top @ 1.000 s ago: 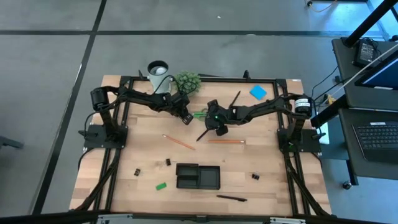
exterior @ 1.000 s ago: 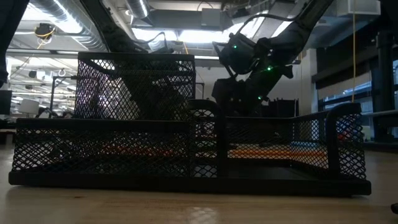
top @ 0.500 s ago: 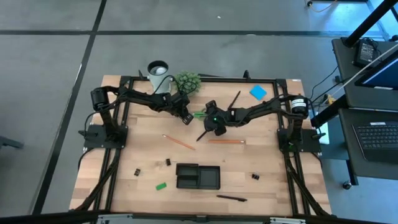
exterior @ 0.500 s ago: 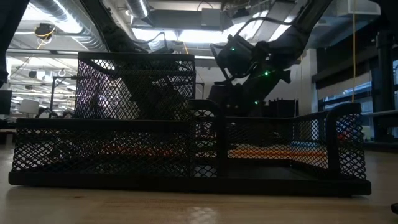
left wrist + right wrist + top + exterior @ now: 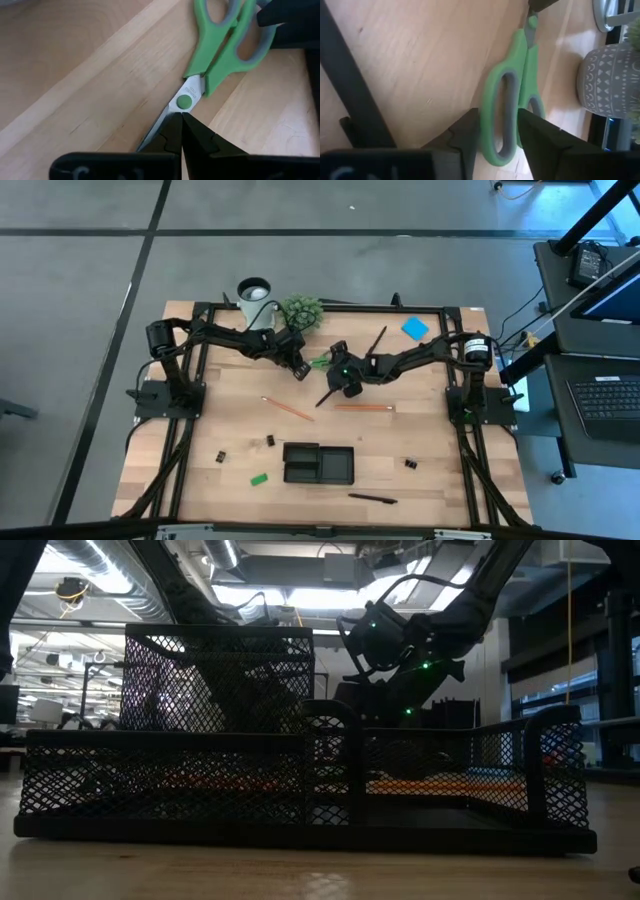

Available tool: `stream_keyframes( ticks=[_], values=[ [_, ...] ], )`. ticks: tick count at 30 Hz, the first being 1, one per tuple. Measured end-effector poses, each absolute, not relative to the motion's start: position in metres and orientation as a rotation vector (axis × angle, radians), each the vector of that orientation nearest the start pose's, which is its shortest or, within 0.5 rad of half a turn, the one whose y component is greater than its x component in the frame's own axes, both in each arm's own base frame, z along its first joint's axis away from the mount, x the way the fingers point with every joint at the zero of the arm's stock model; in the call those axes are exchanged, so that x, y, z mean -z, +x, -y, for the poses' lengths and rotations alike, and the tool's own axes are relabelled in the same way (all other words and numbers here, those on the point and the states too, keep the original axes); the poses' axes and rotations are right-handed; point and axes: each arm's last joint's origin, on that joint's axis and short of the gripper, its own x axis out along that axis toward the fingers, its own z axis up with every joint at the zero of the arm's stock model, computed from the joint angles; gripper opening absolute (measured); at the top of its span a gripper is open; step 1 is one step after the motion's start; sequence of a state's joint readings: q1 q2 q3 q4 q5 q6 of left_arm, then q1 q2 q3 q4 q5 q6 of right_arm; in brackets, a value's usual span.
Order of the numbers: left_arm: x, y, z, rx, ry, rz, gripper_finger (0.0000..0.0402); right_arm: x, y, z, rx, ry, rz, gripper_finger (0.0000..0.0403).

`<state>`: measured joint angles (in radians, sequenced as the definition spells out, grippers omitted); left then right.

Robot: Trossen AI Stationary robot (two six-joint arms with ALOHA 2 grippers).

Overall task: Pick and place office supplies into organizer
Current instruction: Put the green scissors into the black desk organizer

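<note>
High view tells most of it: both arms have met over the green-handled scissors (image 5: 322, 363), which lie flat on the table (image 5: 200, 440) just beside the little potted plant (image 5: 301, 311), well up the board from the organizer (image 5: 318, 463).

The left gripper (image 5: 298, 369) is pinched completely shut, and its wrist camera shows the closed tips sitting right on the scissor blades just below the pivot screw, pinning them more than carrying them, I'd say.

The right gripper (image 5: 340, 366) comes in from the handle end. Its wrist view has the two fingers (image 5: 465, 135) straddling one handle loop with the jaws at a middling width; I can't tell whether the pads are actually pressing the plastic or there's a hair of gap.

The scissors are still down on the wood, so I'd call this the grasp step of the first pick, nothing lifted.

Everything else is waiting around the organizer: an orange pencil (image 5: 288, 408) and another (image 5: 362, 407) between it and the scissors, a black pen (image 5: 372, 499) on its near side, a green eraser (image 5: 259, 478) and some binder clips (image 5: 270, 441) beside it, and the blue sticky pad (image 5: 415, 329) far off, at the plant's end of the table. The organizer looks empty.

Next move, my guess: the right jaws need to bite firmly on that loop, the left needs to let go of the blades, then a lift and a carry down to the organizer. A loop grip could let the scissors swing.
</note>
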<state>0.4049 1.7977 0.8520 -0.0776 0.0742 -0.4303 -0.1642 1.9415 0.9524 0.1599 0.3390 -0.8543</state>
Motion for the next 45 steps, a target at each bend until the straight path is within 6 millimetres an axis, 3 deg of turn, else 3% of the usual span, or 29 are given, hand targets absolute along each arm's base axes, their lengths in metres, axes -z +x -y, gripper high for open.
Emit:
stream_keyframes(
  ticks=[5, 15, 45],
  values=[
    [-0.115, 0.297, -0.124, -0.473, -0.620, -0.934, 0.0002, -0.107, 0.358, 0.069, 0.036, -0.831, -0.973, 0.0112],
    [-0.114, 0.296, -0.123, -0.464, -0.607, -0.938, 0.0002, -0.106, 0.355, 0.073, 0.013, -0.803, -0.999, 0.0109],
    [-0.113, 0.295, -0.121, -0.325, -0.456, -0.972, 0.0002, -0.101, 0.343, 0.092, -0.065, -0.295, -0.973, 0.0109]
  ],
)
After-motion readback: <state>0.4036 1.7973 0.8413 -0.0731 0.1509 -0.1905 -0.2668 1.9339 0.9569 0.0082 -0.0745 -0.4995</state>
